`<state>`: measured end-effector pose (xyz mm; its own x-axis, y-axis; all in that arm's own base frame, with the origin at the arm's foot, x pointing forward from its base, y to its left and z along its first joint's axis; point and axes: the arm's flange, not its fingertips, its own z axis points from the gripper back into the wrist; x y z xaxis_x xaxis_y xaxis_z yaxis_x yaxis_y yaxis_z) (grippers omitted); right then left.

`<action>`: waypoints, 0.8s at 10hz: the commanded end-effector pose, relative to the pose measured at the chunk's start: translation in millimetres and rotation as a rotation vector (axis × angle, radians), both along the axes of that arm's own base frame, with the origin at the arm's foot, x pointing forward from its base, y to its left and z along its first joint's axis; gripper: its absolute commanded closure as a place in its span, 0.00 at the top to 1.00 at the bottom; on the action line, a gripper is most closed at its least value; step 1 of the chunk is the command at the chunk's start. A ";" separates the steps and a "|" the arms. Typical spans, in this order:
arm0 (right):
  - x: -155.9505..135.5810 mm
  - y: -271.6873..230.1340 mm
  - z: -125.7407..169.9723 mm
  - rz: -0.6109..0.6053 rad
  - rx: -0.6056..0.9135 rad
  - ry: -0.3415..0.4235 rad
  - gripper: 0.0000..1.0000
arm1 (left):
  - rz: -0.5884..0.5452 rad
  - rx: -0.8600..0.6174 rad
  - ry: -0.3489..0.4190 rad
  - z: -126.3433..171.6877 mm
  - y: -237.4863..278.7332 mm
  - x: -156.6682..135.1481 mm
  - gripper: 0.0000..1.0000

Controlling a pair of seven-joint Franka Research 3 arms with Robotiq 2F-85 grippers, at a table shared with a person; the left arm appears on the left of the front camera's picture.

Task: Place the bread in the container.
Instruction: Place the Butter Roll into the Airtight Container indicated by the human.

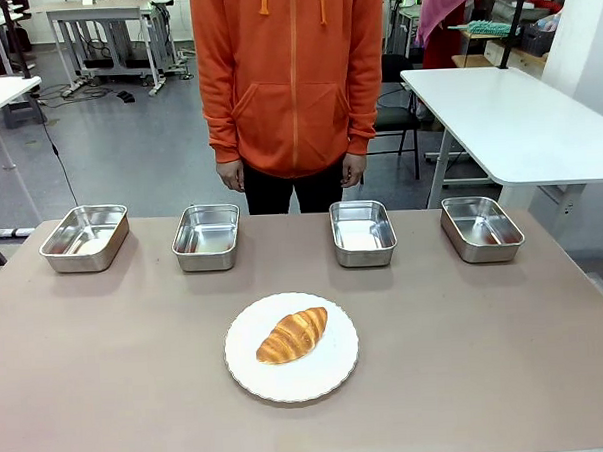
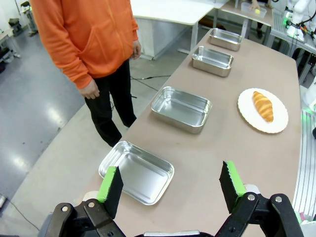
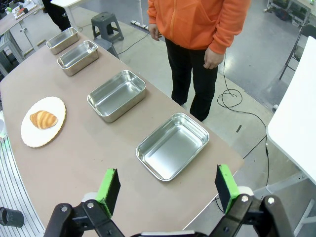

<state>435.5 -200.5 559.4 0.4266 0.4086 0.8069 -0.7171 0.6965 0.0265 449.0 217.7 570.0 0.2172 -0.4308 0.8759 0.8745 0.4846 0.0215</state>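
Observation:
The golden-brown croissant lies on a round white plate near the table's front middle. It is also on the plate in the left wrist view and the right wrist view. Several alike steel trays stand in a row along the far edge, all empty. My left gripper hangs open high up, short of the leftmost tray. My right gripper hangs open high up, short of the rightmost tray. Neither holds anything.
A person in an orange hoodie stands at the far side, hands down, off the table. The brown tabletop is bare around the plate. White tables stand behind, at the right and left.

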 end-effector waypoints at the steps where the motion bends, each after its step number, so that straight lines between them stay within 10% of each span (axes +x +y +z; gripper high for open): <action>1: 2.1 0.5 -0.8 0.012 0.015 -0.025 1.00 | -0.012 -0.004 -0.006 0.7 1.0 -1.3 1.00; 8: 2.1 0.5 -0.8 0.012 0.015 -0.025 1.00 | -0.012 -0.004 -0.006 0.7 1.0 -1.3 1.00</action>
